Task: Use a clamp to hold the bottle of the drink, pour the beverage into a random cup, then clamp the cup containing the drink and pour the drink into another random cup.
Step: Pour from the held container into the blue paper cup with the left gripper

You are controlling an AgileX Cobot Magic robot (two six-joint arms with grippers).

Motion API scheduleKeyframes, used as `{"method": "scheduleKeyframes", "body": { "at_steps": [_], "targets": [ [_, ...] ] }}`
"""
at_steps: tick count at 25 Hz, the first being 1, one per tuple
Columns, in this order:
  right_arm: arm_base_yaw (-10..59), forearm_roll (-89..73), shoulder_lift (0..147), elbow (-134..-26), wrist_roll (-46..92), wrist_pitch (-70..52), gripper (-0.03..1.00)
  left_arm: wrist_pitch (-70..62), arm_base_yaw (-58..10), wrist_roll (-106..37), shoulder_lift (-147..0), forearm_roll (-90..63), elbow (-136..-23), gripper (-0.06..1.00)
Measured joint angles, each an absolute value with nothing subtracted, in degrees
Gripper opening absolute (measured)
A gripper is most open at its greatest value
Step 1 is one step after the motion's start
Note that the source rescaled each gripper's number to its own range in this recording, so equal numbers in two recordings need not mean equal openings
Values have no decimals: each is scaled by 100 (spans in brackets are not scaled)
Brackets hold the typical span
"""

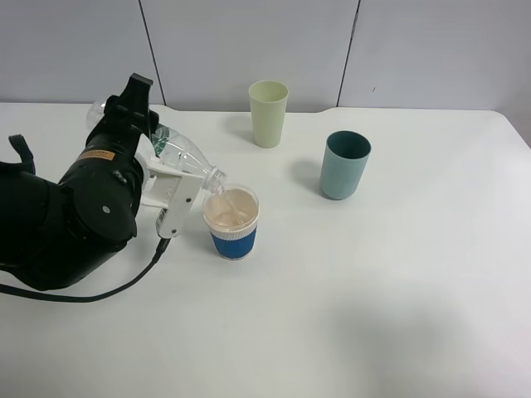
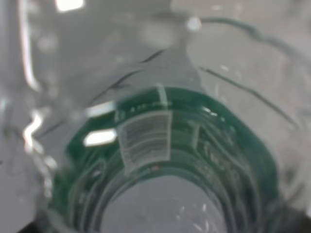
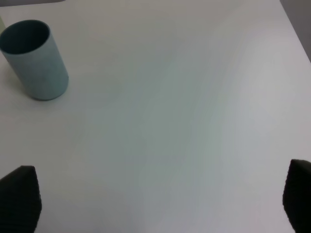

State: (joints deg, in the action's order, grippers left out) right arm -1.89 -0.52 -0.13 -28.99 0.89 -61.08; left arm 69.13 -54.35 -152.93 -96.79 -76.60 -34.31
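**Left arm**: black, bulky, laid low over the bench, wrist rolled sideways.
**Left tool**: black fingers, closed on the bottle's body.
**Bottle**: clear ribbed plastic with a green label. It is held tilted, with the uncapped mouth lowered over the blue cup's rim. In the left wrist view it fills the frame.
**Beverage**: clear and colourless, seen inside the blue cup beneath the bottle mouth.
**Blue cup**: short, with a blue sleeve, white ribbed band and peach interior. It stands upright just beside the left tool.
**Green cup**: tall, tapered, pale plastic, set at the far edge.
**Teal cup**: wider, matte, well apart from the others.
**Right tool**: dark fingertips spread wide above bare bench, nothing held.
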Motion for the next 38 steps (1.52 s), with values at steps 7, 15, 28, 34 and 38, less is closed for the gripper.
{"method": "scheduleKeyframes", "body": {
  "at_steps": [7, 15, 28, 34, 38],
  "targets": [
    [-189, -52, -13, -2899, 89, -6108, 100, 6913, -5435, -15392, -9679, -7408, -3431, 9],
    [-189, -52, -13, -2899, 89, -6108, 100, 6913, -5435, -15975, -9679, -7204, -3431, 9],
    [-189, -52, -13, -2899, 89, -6108, 100, 6913, -5435, -16332, -9679, -6708, -3431, 9],
    [-189, -52, -13, -2899, 89, -6108, 100, 6913, -5435, -16332, -9679, -6289, -3431, 9],
    [-189, -52, -13, -2899, 89, -6108, 100, 6913, -5435, -16326, -9679, -6076, -3431, 9]
  ]
}}
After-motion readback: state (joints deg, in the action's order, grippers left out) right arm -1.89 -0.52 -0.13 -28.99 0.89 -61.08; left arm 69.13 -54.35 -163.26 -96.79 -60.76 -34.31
